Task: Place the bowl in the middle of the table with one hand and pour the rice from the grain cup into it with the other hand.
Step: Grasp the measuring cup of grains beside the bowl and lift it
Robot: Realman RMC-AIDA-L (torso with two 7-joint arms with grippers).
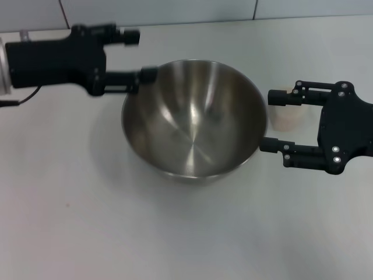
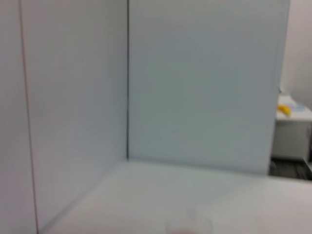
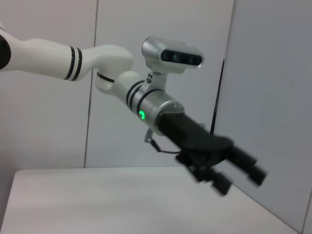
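The bowl (image 1: 195,119) sits near the middle of the table (image 1: 87,221), and from my head camera I see it upright: its mouth faces up, the base resting flat on the surface. Being round, it has no long axis to report. It is polished stainless steel, deep, with streaky reflections inside and no contents that I can see. The table is plain white and smooth, backed by pale grey wall panels (image 2: 204,83) that meet in a corner in the left wrist view. My left gripper (image 1: 140,56) reaches in from the left, its lower finger at the bowl's far-left rim, the upper finger well apart above it; I read the fingers as spread, though I cannot tell whether they touch the rim. My right gripper (image 1: 272,121) hovers at the bowl's right side, fingers spread wide, bracketing the grain cup (image 1: 287,115) without visibly touching it. The cup stands upright just beside the bowl, clear plastic with pale rice (image 1: 287,121) inside.
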